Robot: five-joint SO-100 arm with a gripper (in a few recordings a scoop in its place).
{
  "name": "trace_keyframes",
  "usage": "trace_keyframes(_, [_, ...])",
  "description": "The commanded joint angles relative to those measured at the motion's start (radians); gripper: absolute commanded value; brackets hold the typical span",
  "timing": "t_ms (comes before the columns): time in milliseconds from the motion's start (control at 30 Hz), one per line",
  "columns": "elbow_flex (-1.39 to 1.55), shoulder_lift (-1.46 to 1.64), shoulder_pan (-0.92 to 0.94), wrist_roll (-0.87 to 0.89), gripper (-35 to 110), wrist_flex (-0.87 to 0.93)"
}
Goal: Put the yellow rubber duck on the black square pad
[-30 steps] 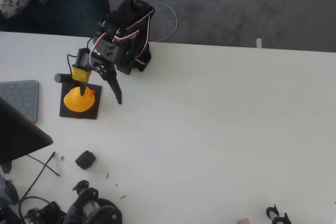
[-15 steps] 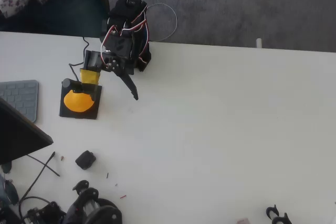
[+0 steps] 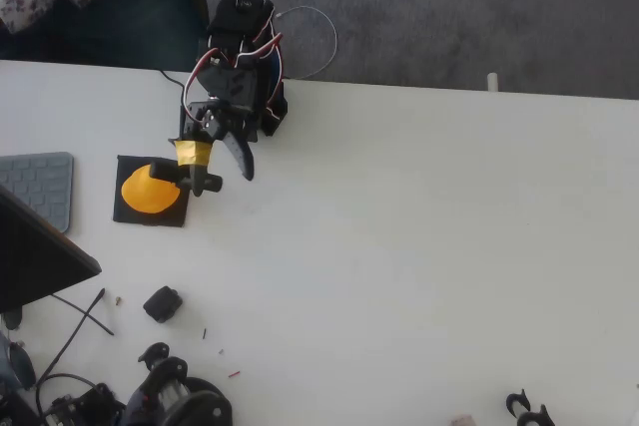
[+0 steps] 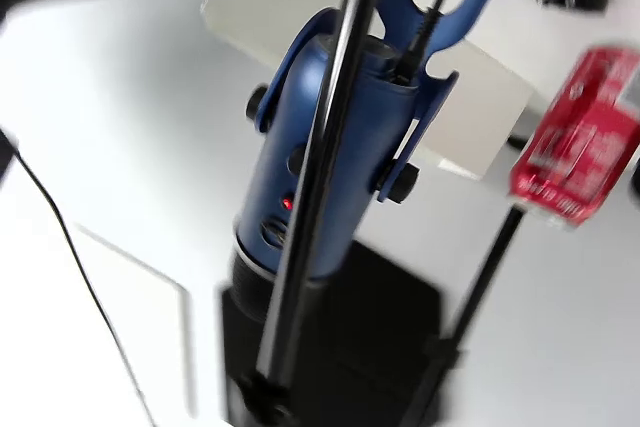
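The yellow rubber duck (image 3: 146,192) sits on the black square pad (image 3: 128,214) at the left of the table in the overhead view. It rests there with nothing holding it. My gripper (image 3: 224,175) hovers just right of the duck, open, with nothing between its fingers. The yellow-taped finger (image 3: 196,179) overlaps the pad's right edge, and the other finger (image 3: 243,159) points out over bare table. The arm's base (image 3: 245,57) stands at the table's far edge. The wrist view is blurred and looks away from the table at a blue microphone (image 4: 320,147).
A grey keyboard (image 3: 40,187) lies left of the pad, above a dark screen corner (image 3: 40,261). A small black lump (image 3: 162,303), cables and black gear (image 3: 170,396) crowd the lower left. A red can (image 4: 575,137) shows in the wrist view.
The gripper has lifted off the duck and swung to the right, with its fingers spread. The duck has stayed on the pad.
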Motion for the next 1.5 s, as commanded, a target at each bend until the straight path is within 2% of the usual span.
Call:
trace_keyframes(0, [0.078,0.012,0.003,0.183,55,-0.006])
trace_keyframes(100, [0.201,0.025,0.003,0.307,55,-0.006])
trace_keyframes(267, [0.318,0.025,0.002,0.383,53,-0.009])
trace_keyframes(533, [0.333,0.021,0.0,0.431,29,-0.006])
trace_keyframes(667, [0.334,0.014,-0.005,0.488,22,-0.006])
trace_keyframes(867, [0.407,0.023,0.0,0.581,21,-0.006])
trace_keyframes(1467, [0.482,0.026,0.0,0.586,21,-0.012])
